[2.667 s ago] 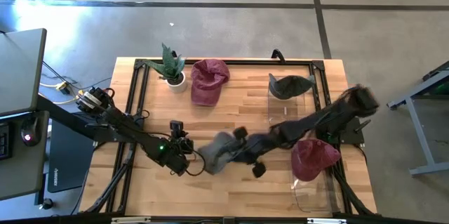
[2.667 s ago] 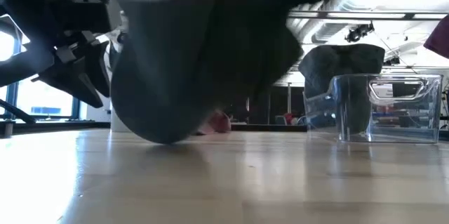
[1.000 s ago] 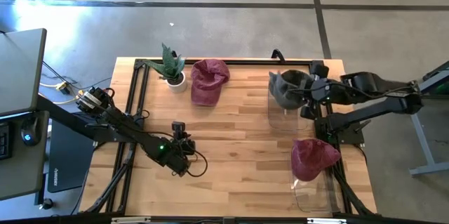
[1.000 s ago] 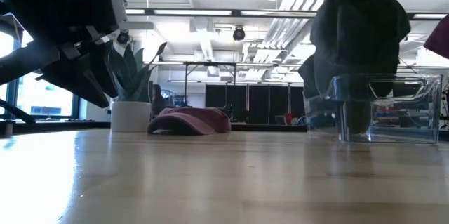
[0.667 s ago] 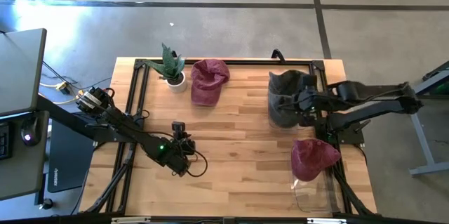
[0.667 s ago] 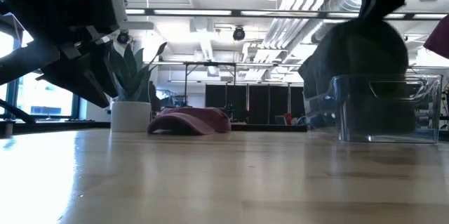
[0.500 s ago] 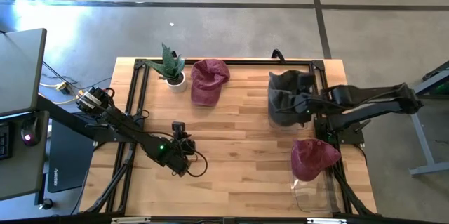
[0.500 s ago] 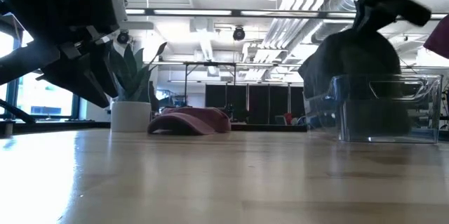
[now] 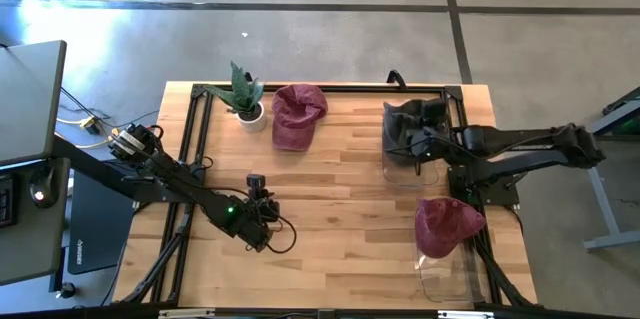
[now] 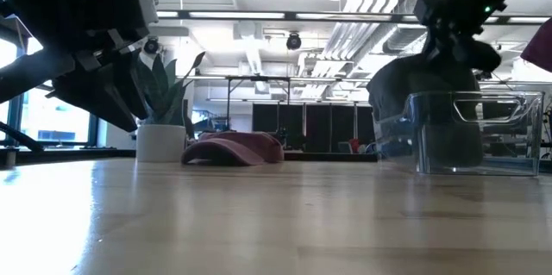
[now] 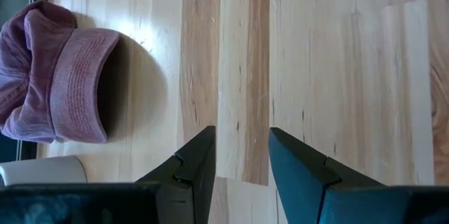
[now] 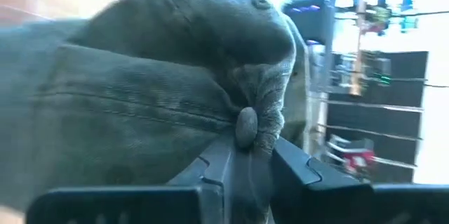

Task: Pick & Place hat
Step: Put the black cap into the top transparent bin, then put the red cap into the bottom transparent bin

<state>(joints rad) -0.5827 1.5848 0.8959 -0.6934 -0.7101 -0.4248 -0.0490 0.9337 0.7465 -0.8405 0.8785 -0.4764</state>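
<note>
A grey hat [image 9: 408,122] sits in a clear bin [image 9: 398,167] at the table's far right, and it also shows in the low view [image 10: 423,90]. My right gripper [image 9: 420,143] is shut on the hat's crown, reaching in from the right edge. A maroon hat [image 9: 297,114] lies brim down on the far middle of the table. My left gripper [image 11: 242,161] hovers open over bare wood near the table's front left, and nothing is between its fingers. My right gripper pinches a bunched fold of the grey hat's crown [image 12: 247,129], right by the top button, between its two fingers. The fingers come slanting down from the table's right side. The hat's lower part sits inside the clear bin's walls [image 10: 483,133].
A potted plant [image 9: 244,97] stands at the far left beside the maroon hat. A second clear bin [image 9: 440,274] at the near right holds another maroon hat [image 9: 447,222]. A black frame [image 9: 200,139] runs along the table's edges. Bare wood lies in the middle.
My right gripper has gone up a little and far across to the clear bin at the far right, rolling its wrist, with the grey hat. The hat was over the middle of the table before and has since sunk into the bin.
</note>
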